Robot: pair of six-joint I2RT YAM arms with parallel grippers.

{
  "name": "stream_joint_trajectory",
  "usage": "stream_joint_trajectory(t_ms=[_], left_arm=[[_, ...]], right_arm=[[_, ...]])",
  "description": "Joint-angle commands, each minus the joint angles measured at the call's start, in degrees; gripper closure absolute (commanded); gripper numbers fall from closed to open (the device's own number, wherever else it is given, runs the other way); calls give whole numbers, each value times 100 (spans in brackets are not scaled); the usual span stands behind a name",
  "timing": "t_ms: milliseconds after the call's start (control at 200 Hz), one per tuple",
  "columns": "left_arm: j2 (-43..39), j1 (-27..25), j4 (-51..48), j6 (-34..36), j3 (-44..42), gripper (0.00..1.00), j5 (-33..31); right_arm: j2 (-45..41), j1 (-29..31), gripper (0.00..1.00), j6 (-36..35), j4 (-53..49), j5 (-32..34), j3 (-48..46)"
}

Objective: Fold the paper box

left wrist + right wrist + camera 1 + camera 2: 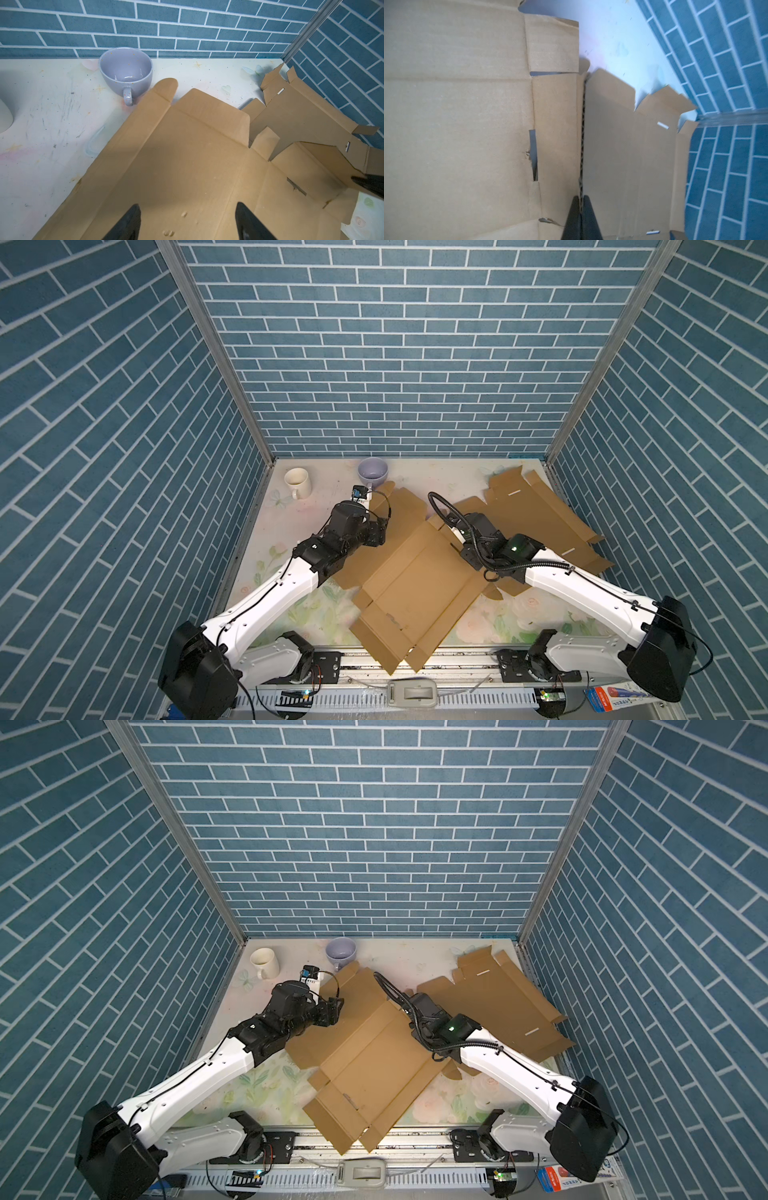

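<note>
Step in hand, as I judge it: first fold, raising one side wall.

- The paper box [415, 580] is a flat blank lying slantwise across the middle of the table [316, 506] in both top views. No wall stands up yet.
- My right gripper [580, 197]: jaws pressed together, pinching the raw corrugated edge of the side flap [556, 128] on the blank's right side. That flap is lifted well off the table.
- My left gripper [187, 204]: jaws spread wide, holding nothing, over the blank's left panel. I cannot tell whether the tips touch the board.

Next move, my guess: swing the pinched flap up and inward along its crease. The left jaws should press the panel down, or the whole sheet will pivot instead of bending.

Edges and room:
- The near corner of the blank hangs over the table's front edge, bottom centre of the top views. A hard pull toward me could tip it off.
- The far rounded tab lies just beside the lilac cup [372, 472], upper centre. I cannot tell if they touch.
- The cream mug [297, 482] stands apart, upper left.
- A second blank [536, 510] fills the upper right, against the pinched flap and close to the side wall. Little room there.
- Bare table lies lower left and lower right.
</note>
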Motion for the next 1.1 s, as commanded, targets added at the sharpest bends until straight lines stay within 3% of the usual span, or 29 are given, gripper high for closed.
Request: stream_joint_trajectory(t_ms=[0, 150, 345, 470, 640, 720, 800, 935, 1095], left_arm=[[-120, 31, 166, 156, -59, 27, 80], [-43, 27, 222, 226, -122, 27, 176], [98, 23, 252, 246, -383, 27, 175], [306, 27, 304, 260, -462, 27, 201], [695, 69, 501, 274, -525, 27, 191], [953, 186, 674, 184, -485, 27, 362], [1191, 295, 794, 123, -369, 28, 506], [1495, 417, 873, 35, -194, 29, 616], [1705, 486, 912, -219, -371, 30, 677]], right_arm=[[365, 32, 100, -1208, 1081, -61, 746], [1560, -236, 100, -1768, 854, -625, 2022], [2982, -612, 100, -2498, 1229, -494, 3288], [3476, -628, 68, -2366, 1204, -198, 3827], [3072, -640, 51, -874, 818, -133, 3568], [2832, -661, 41, 623, 83, -26, 3614], [2435, -666, 42, 2352, -548, -58, 3190], [1362, -784, 46, 4577, -416, -1172, 1588], [869, -1068, 47, 5570, 69, -2392, 375]])
